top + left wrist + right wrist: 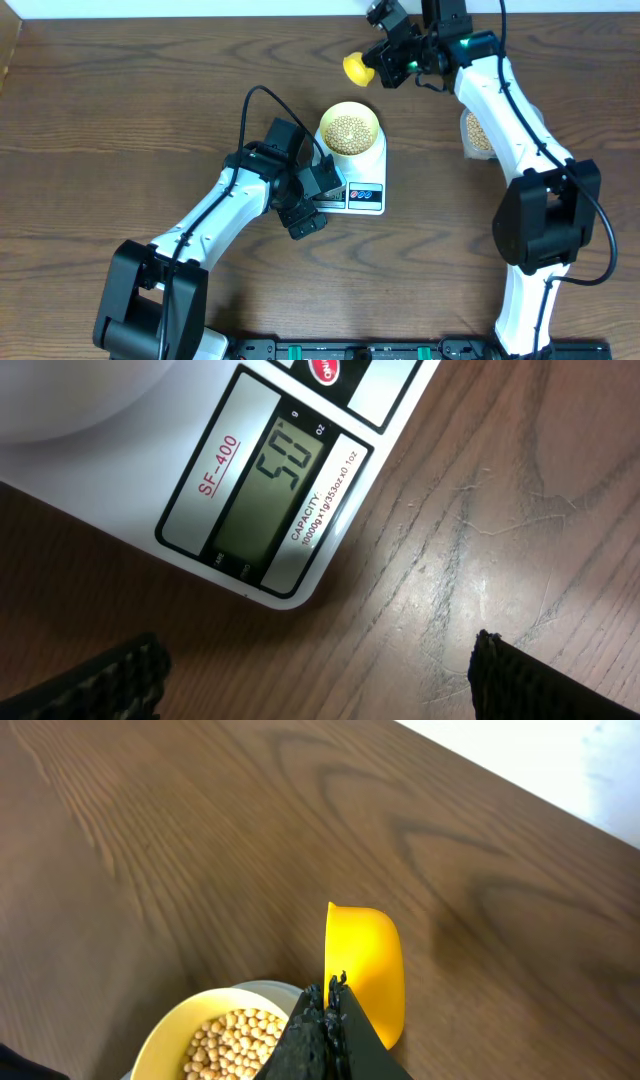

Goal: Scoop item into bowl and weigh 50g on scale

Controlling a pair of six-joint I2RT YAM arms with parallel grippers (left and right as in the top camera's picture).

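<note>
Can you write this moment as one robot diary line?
left gripper: open by scale | right gripper: shut on yellow scoop | bowl of beans: on scale | display: 50

The small round pale yellow-green bowl (350,131) sits on the white digital kitchen scale (366,196), mid-table, with the small tan round beans (348,128) inside it. Behind the bowl, the yellow plastic scoop (357,68) is pinched in the right gripper (385,62). The left gripper (316,200) is just left of the scale's front. The clear plastic tub (476,132) is off to the right on the brown wooden table (120,100).
</note>
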